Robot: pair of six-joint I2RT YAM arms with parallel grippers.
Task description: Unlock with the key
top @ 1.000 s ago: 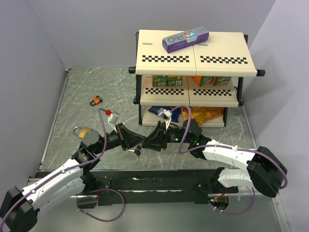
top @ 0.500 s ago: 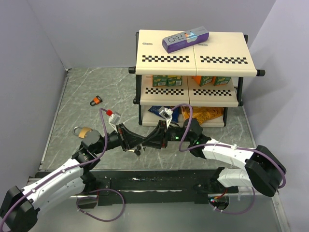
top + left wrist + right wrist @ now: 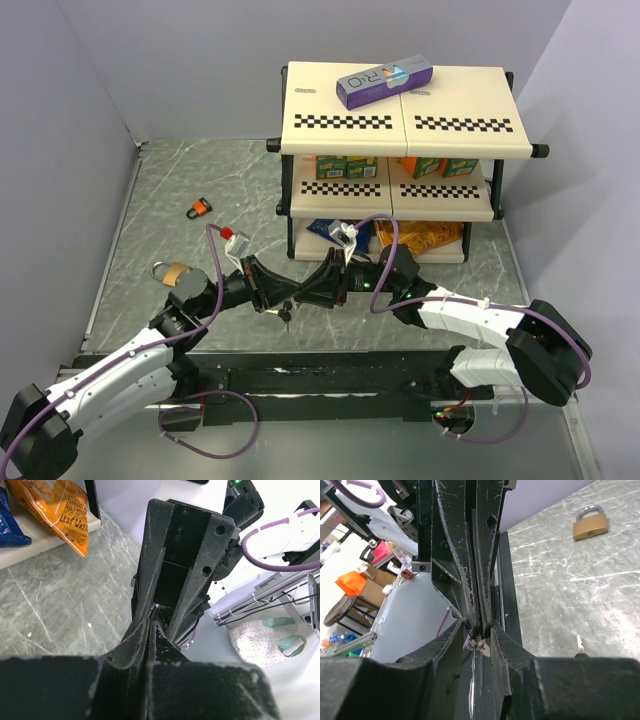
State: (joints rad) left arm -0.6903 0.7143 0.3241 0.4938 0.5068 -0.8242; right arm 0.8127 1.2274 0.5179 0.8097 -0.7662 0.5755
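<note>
Mid-table, 6 o'clock of shelf rack (image 3: 455, 100): left gripper (image 3: 284, 300) clenched on key ring (image 3: 477, 645), key (image 3: 287, 318) dangling beneath; right gripper (image 3: 304, 297) released, straddling ring; likely handover; brass padlock (image 3: 172, 272) at 9 o'clock, orange padlock (image 3: 201, 208) at 10 o'clock, both untouched; insertion, turn remain.

The left arm (image 3: 120, 365) and right arm (image 3: 470, 320) stretch inward, low and nearly level, meeting tip to tip. The left gripper (image 3: 149, 627) is pinched closed; the right gripper (image 3: 478, 632) stands with jaws apart (straddling the left's fingertips).
</note>
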